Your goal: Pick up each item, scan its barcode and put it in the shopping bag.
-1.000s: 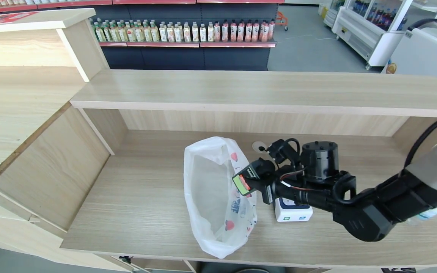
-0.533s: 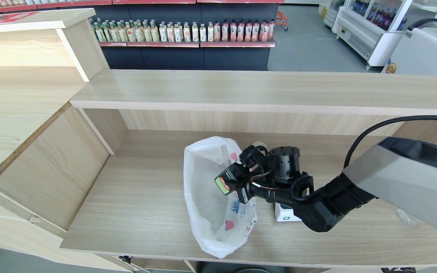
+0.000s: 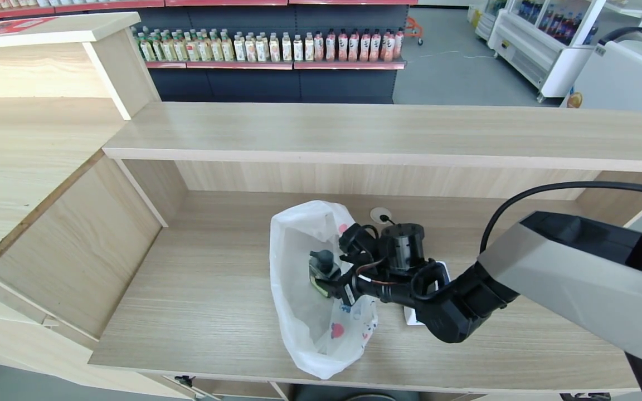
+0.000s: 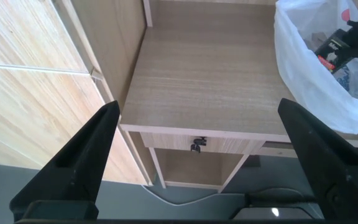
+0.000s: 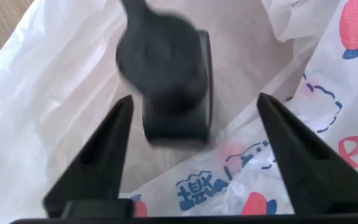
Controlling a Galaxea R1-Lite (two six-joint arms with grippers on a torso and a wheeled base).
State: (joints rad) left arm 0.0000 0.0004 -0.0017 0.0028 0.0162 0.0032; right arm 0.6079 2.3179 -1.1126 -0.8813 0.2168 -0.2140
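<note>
Between right hand (image 5: 194,99) fingers, dark item (image 5: 169,74)

I'm counting just one shopping bag (image 3: 298,312) on the bench (image 3: 215,289), with a single dark item (image 3: 322,263) showing inside it, plus one small white box (image 3: 410,316) and one round grommet (image 3: 380,214) sitting on that same bench. Two grippers are showing up, the left gripper (image 4: 199,107) and the right gripper (image 5: 194,102), each carrying two fingers. The bottles (image 3: 271,47) lining the shelf (image 3: 243,65) behind are making one long row, too small for me to count properly.
</note>
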